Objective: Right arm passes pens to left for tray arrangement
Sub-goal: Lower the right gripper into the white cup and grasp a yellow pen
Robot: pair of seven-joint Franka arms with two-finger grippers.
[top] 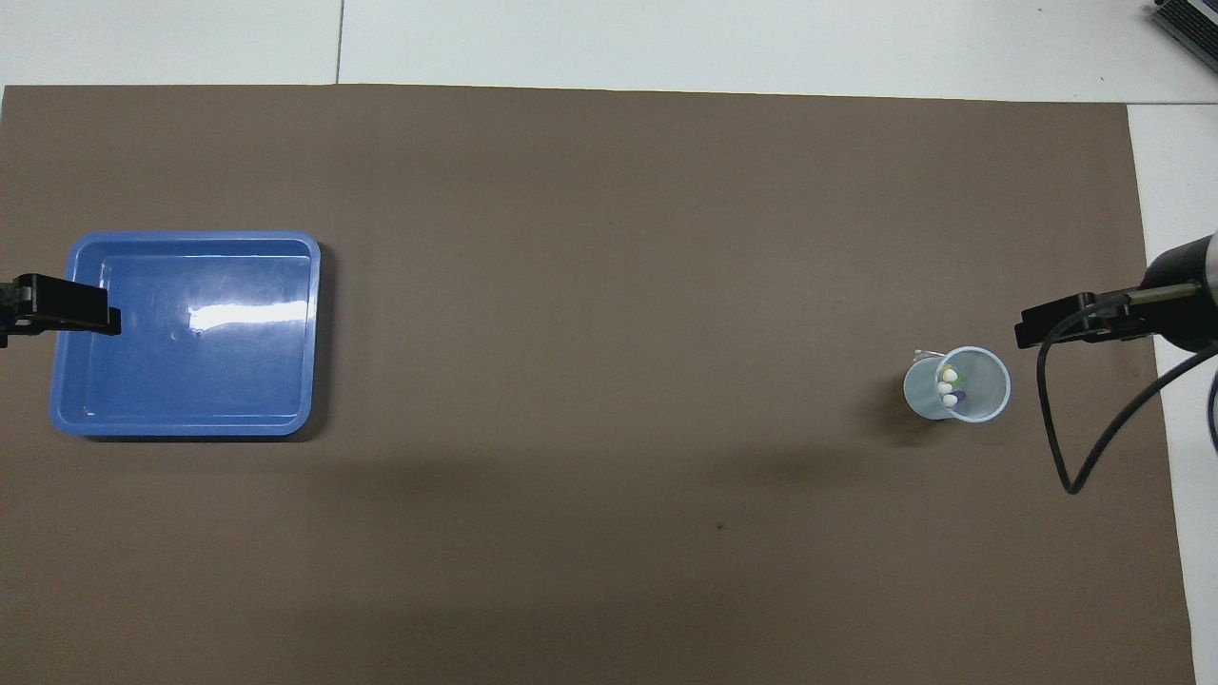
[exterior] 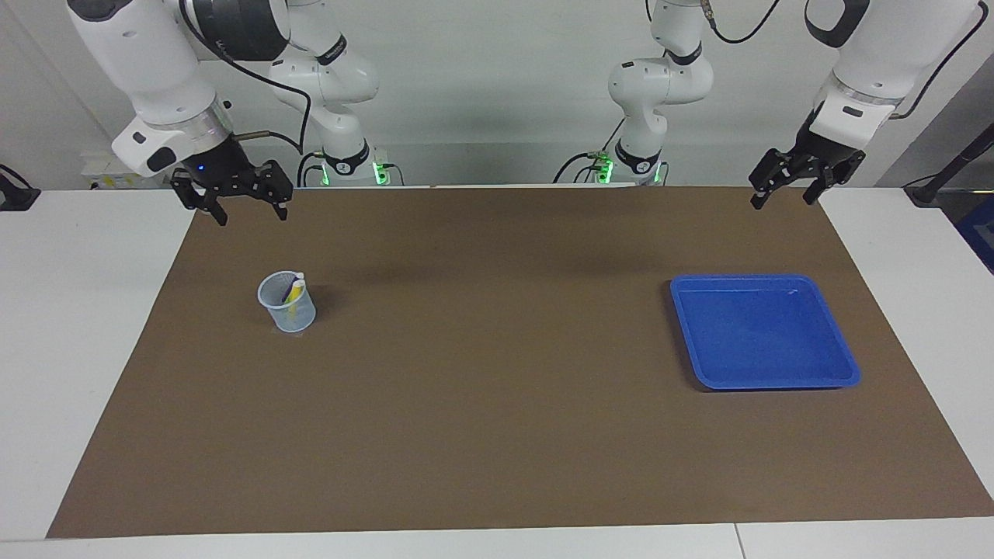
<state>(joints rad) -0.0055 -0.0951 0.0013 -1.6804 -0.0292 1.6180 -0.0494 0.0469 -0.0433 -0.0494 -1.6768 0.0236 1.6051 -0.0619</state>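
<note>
The right arm's black two-finger pincer (exterior: pixel 248 208) hung in the air with its fingers spread apart and nothing between them, over the brown mat (exterior: pixel 497 435) at that arm's end of the counter (exterior: pixel 70 349). A thin metal plug with a black cable jutted from its wrist. The left arm's black two-finger pincer (exterior: pixel 784 194) likewise hung empty, fingers parted, over the blue tray at the left arm's end. Both arms waited, clear of every object.

The small translucent pale-blue plastic cup (exterior: pixel 287 303) stood upright on the mat toward the right arm's end. The slim marker pens (top: pixel 950 387) stood inside it, whitish ends up, leaning against its wall; yellow, green and purple barrels showed.

The shallow bright blue rectangular plastic tray (exterior: pixel 765 332), with rounded corners and raised rim, lay flat on the mat toward the left arm's end, well apart from the cup.
</note>
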